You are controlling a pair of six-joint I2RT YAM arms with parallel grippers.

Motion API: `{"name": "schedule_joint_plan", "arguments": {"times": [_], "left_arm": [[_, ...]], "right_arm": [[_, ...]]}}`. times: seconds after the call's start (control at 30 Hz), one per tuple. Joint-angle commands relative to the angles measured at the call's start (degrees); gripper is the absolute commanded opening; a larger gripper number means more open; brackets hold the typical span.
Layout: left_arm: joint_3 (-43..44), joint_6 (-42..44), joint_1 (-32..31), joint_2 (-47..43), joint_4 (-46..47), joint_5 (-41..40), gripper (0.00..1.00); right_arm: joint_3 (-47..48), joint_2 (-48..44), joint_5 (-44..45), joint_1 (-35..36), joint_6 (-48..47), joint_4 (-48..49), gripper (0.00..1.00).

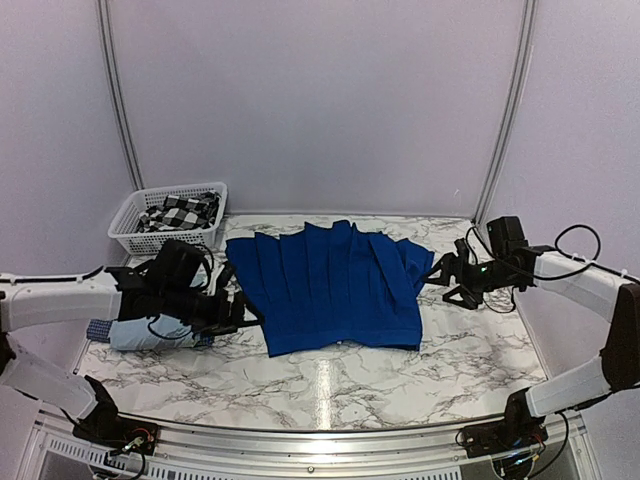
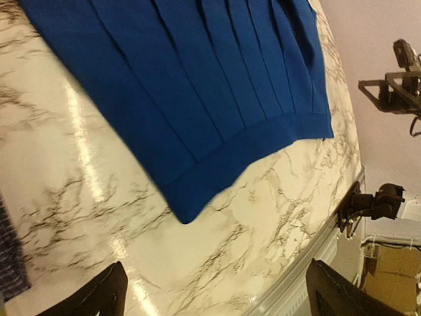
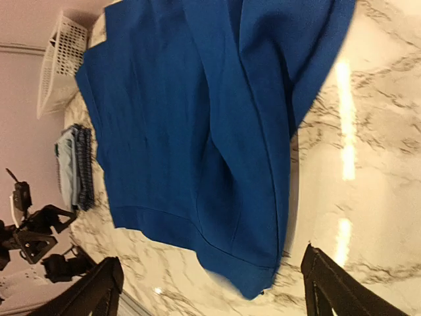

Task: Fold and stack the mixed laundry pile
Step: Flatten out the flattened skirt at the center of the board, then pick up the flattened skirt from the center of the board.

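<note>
- Left gripper (image 1: 232,312) has its jaws wide and holds nothing; right gripper (image 1: 443,276) is released too.
- Royal-blue shirt (image 1: 330,290) lies flat mid-table (image 1: 330,395), long axis 9-to-3, hem toward 6.
- It's at 3 from your left gripper and at 9 from your right. Both sit just beside its edges, neither clearly nearer.
- Pale blue T-shirt (image 1: 140,335) and small-checked navy cloth (image 1: 97,328) sit by your left arm at 8; snag risk, I'd say.
- Buffalo-check flannel shirt (image 1: 180,212) is in the basket (image 1: 128,228) at 10, well apart.
</note>
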Motion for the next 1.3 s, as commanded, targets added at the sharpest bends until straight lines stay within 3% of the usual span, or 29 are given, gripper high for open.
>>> {"name": "schedule_joint_plan", "arguments": {"times": [0.0, 0.07, 0.17, 0.3, 0.37, 0.47, 0.57, 0.7, 0.83, 0.97, 1.07, 1.1, 1.2, 1.27], "left_arm": [[0.6, 2.3, 0.5, -10.2, -2.0, -12.6, 0.99], [4.8, 5.2, 0.5, -7.3, -5.3, -16.0, 0.99], [12.3, 10.5, 0.4, 1.7, -7.6, -17.5, 0.99], [22.4, 15.6, 0.4, 13.2, -8.5, -21.3, 0.99], [29.4, 17.6, 0.5, 20.3, -11.4, -25.1, 0.99], [42.2, 22.6, 0.4, 31.9, -17.3, -24.7, 0.99], [47.1, 24.3, 0.4, 39.1, -18.7, -24.1, 0.85], [47.4, 25.4, 0.2, 44.3, -20.2, -25.1, 0.61], [42.4, 26.6, -2.7, 44.6, -21.6, -24.6, 0.43], [34.8, 25.0, -9.5, 41.0, -22.5, -21.7, 0.32], [28.3, 19.8, -12.1, 35.3, -22.5, -22.4, 0.35], [25.9, 16.9, -12.0, 32.6, -22.2, -22.9, 0.41], [19.7, 7.2, -11.8, 22.0, -20.7, -28.1, 0.71], [14.8, 0.1, -11.8, 15.6, -17.5, -26.8, 0.76]], "right_arm": [[5.1, -3.6, 12.0, -0.5, -8.7, -8.7, 0.97], [7.2, -1.8, 12.7, -0.5, -10.2, -9.6, 0.94], [9.3, 1.4, 7.7, 1.1, -9.9, -5.7, 0.81], [13.1, 8.9, 6.8, 7.9, -8.3, -2.7, 0.67], [14.0, 13.2, 6.7, 10.9, -7.1, -0.5, 0.59], [13.7, 19.5, 6.4, 12.8, -4.7, 3.9, 0.46], [12.5, 23.2, 6.9, 13.3, -3.5, 6.9, 0.38], [10.1, 25.1, 8.9, 13.2, -3.8, 6.8, 0.37], [3.6, 22.1, 9.0, 11.6, -2.6, 6.7, 0.37], [-4.2, 13.5, 5.3, 8.2, -1.6, 6.5, 0.37], [-3.8, 5.4, 2.4, 7.8, -3.6, 1.9, 0.41], [-3.5, 2.4, 3.0, 7.6, -3.8, -0.1, 0.44], [-4.3, -4.7, 4.8, 5.5, -3.9, -4.8, 0.56], [-5.5, -6.2, 6.3, 2.8, -6.3, -7.8, 0.58]]}}
